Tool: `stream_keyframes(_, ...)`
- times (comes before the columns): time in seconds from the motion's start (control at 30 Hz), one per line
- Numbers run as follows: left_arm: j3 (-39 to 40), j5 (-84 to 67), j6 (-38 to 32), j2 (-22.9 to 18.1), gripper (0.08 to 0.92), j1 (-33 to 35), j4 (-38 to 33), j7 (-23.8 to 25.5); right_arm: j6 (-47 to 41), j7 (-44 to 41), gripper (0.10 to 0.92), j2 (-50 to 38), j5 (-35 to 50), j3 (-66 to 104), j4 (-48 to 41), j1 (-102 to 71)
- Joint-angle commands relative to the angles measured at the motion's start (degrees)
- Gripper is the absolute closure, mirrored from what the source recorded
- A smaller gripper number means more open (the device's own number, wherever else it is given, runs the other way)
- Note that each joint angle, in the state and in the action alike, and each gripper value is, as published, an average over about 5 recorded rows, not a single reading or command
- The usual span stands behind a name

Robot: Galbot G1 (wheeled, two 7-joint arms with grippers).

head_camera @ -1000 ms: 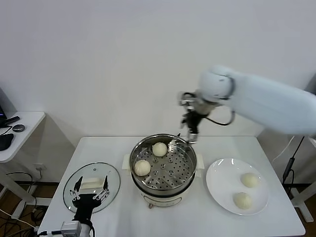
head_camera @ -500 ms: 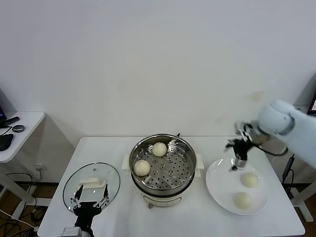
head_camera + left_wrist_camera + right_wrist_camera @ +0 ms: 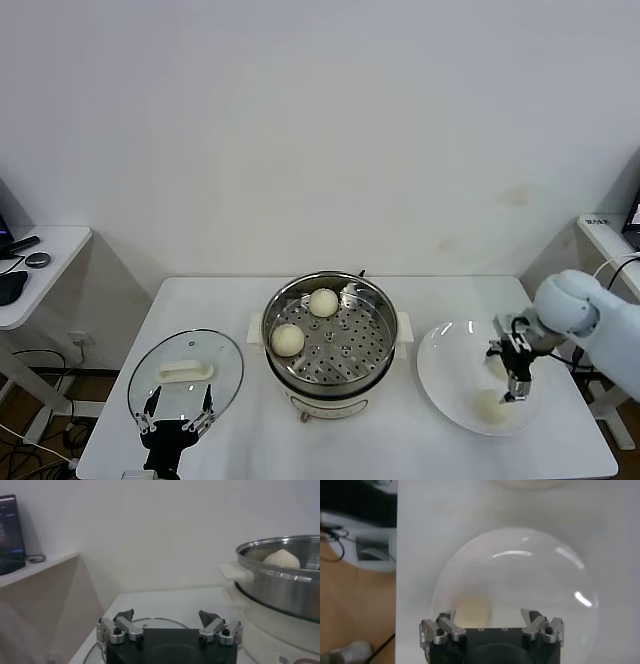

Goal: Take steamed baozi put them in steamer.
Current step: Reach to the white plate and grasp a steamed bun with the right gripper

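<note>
A white table (image 3: 400, 440) against a plain wall. At its middle stands the steamer (image 3: 330, 345), a shiny round metal pot with a tray full of holes inside. Two baozi already sit on that tray: one (image 3: 323, 302) near the far wall of the pot, one (image 3: 288, 340) toward the robot's left. To the right of the pot is a flat white plate (image 3: 450, 385). It carries the other two buns: one (image 3: 490, 406) near the front of the plate, and one (image 3: 494, 366) farther back, mostly hidden behind the arm.

The right tool (image 3: 517, 385) hangs low over the plate, between those two buns and just beside the front one. In the right wrist view its fingers (image 3: 442, 628) are spread apart with nothing between them, and a pale bun (image 3: 472, 611) lies on the plate just beyond them.

The left tool (image 3: 177, 425) waits near the table's front edge, beside a glass lid (image 3: 185, 375) lying flat. Its fingers are also spread and empty.

The buns look smooth, soft and light. They would likely dent or tear under a hard squeeze, and their skin may be slightly tacky. A sensible hold would be across the widest part of the round body, low on the sides, closing gently until the dough just gives.
</note>
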Motion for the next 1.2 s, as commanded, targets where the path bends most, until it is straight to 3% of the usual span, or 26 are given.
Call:
stream_keyframes(0.03,-0.2,-0.1,0.1,0.0,0.177,0.2,0.3,0.0,2.7,-1.0,0.203,0.6,-6.2,4.9,-1.7,-7.7)
stream_keyframes(1.2,-0.4,-0.4,0.1,0.2,0.177,-0.7,1.7,0.0,0.2,3.4,0.203,4.3,-6.9,5.3,-3.8,-10.6)
